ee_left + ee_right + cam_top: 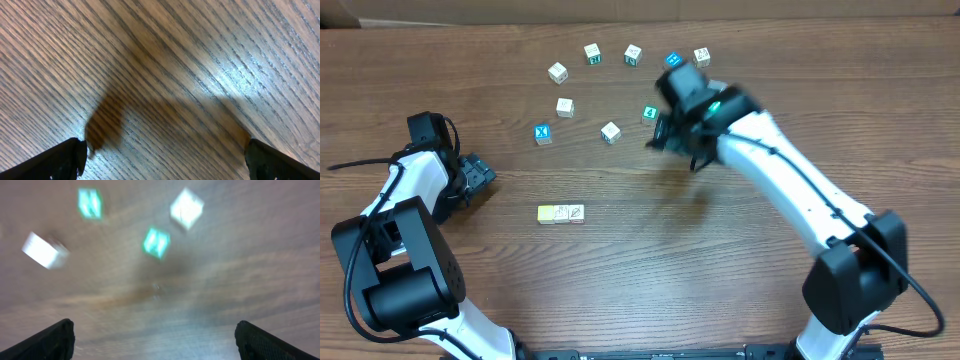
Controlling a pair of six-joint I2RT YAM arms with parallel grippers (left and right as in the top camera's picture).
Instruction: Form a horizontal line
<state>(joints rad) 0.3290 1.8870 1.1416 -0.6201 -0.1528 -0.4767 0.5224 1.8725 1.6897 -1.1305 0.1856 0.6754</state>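
Cubes: we count at least twelve from overhead. Nine loose cubes [610, 131] lie scattered around the right gripper [661, 135]. Three more, a pale yellow cube [550, 213] and two white cubes [573, 212], form a row between the grippers, nearer the left gripper [483, 178]. Both grippers are wide and empty. The blurred right wrist view shows four cubes [156, 242] ahead of its fingers. The left wrist view shows only table [165, 60] wood.

You can make out only a white "X" on the blue cube [542, 133] and a "4" on a green one; every other mark is too small or blurred to read.
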